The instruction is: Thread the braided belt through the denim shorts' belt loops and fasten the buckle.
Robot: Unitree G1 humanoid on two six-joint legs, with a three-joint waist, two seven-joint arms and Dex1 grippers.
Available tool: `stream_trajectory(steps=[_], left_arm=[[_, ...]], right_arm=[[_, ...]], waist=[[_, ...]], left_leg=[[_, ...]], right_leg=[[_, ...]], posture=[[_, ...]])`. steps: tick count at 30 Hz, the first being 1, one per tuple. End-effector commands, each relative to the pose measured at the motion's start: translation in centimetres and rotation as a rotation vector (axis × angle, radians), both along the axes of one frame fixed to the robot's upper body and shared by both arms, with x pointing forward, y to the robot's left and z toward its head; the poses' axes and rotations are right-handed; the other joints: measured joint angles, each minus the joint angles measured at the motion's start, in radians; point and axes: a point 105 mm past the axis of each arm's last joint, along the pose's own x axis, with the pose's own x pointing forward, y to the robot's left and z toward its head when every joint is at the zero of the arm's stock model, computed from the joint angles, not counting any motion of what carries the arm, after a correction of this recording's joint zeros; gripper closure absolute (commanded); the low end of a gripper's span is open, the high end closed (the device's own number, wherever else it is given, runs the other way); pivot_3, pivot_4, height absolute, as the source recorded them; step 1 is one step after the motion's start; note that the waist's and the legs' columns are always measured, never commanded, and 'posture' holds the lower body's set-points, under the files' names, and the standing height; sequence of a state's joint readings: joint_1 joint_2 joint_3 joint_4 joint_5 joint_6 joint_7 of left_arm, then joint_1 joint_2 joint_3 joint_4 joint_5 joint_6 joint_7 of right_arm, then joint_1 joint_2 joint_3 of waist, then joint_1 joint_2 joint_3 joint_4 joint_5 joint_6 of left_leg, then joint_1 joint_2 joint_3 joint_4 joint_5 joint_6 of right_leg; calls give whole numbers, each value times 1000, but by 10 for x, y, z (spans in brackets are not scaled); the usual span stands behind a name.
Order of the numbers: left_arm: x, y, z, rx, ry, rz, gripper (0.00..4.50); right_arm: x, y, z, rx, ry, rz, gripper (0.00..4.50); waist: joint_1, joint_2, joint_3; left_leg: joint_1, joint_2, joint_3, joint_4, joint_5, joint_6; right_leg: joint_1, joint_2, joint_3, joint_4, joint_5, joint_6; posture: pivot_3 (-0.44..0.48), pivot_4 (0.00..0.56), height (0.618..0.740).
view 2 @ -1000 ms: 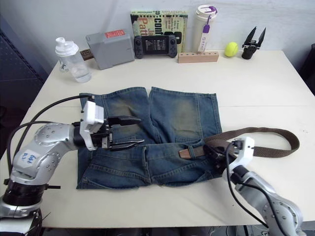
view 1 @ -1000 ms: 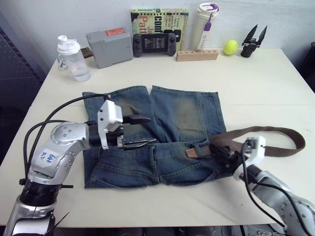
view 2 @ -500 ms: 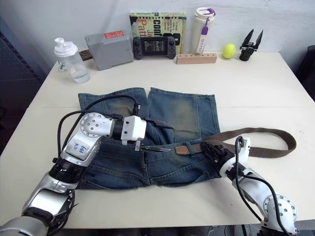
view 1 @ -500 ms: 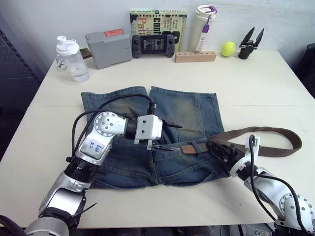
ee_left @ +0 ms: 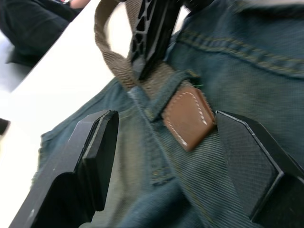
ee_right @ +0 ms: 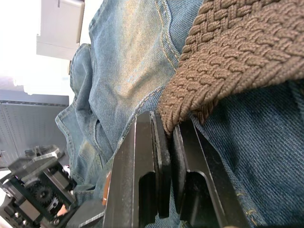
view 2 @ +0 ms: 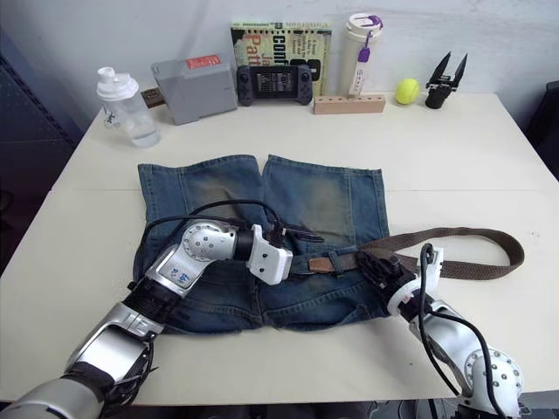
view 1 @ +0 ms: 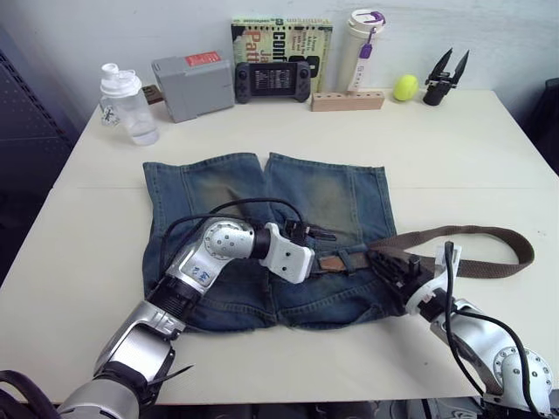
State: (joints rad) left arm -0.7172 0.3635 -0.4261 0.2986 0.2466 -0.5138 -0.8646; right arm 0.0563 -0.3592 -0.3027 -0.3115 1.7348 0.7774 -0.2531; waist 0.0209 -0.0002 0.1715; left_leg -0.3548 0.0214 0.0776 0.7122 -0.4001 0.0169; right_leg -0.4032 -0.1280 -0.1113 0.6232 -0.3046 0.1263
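The denim shorts (view 1: 332,196) lie flat on the table, waistband toward me. The braided belt (view 1: 489,234) runs from the waistband out to the right and curls back. Its tan leather tip (ee_left: 187,118) pokes out from under one of the belt loops (ee_left: 164,92) on the waistband. My left gripper (view 1: 321,249) is open, one finger on each side of that tip. My right gripper (view 1: 384,260) is shut on the braided belt (ee_right: 228,52) just inside the shorts' right edge. The buckle is hidden.
Along the table's far edge stand a water bottle (view 1: 127,105), a grey box (view 1: 192,83), a game console (view 1: 272,80), a book (view 1: 279,35), a tumbler (view 1: 362,48), a wooden block (view 1: 349,99), a tennis ball (view 1: 404,86) and a spare black gripper (view 1: 444,74).
My left arm has swung right across the waistband, from the shorts' left side to the tan tip, with its fingers staying open. The right gripper has kept its hold on the belt.
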Motion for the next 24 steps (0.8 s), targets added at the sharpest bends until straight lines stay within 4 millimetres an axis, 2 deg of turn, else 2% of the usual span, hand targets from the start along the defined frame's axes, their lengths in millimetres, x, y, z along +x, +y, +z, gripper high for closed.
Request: stream_trajectory(steps=[1, 4, 9, 13, 16, 22, 24], left_arm=[[2, -3, -10, 46, -75, -6, 948], [2, -2, -12, 66, -137, -23, 948], [-2, -7, 6, -24, -254, -61, 948], [-6, -5, 4, -15, -265, -87, 948], [-11, -4, 0, 9, -265, -113, 1747], [-15, -5, -7, 42, -260, -136, 4405], [-17, -7, -7, 46, -265, -146, 4464]], right_arm=[[-5, 17, -2, 34, 12, 51, 4500], [-4, 16, 1, 52, 6, 35, 4500], [-5, 15, 0, 53, 7, 22, 4500], [-6, 15, -2, 54, 12, 12, 4500], [-6, 14, -3, 52, 13, 5, 4500], [-4, 12, -3, 42, 12, -7, 4500], [-3, 12, -4, 36, 12, -9, 4500]], waist=[[0, 0, 0], [0, 0, 0], [1, 0, 0], [1, 0, 0], [1, 0, 0], [1, 0, 0], [1, 0, 0]], left_leg=[[0, 0, 0, 0, 0, 0], [0, 0, -1, 0, 0, 0], [0, 0, -7, 0, 0, 0], [0, 0, -8, 0, 0, 0], [0, 0, -8, 0, 0, 0], [0, 0, -9, 0, 0, 0], [0, 0, -9, 0, 0, 0]], right_leg=[[0, 0, 0, 0, 0, 0], [0, 0, 0, 0, 0, 0], [0, -1, 0, 0, 0, 0], [0, -1, -1, 0, 0, 0], [0, -1, -2, 0, 0, 0], [1, -1, -2, 0, 0, 0], [2, -1, -3, 0, 0, 0]], posture=[[0, 150, 731], [0, 150, 731], [0, 150, 731], [0, 150, 731], [0, 150, 731], [0, 150, 731], [0, 150, 731]])
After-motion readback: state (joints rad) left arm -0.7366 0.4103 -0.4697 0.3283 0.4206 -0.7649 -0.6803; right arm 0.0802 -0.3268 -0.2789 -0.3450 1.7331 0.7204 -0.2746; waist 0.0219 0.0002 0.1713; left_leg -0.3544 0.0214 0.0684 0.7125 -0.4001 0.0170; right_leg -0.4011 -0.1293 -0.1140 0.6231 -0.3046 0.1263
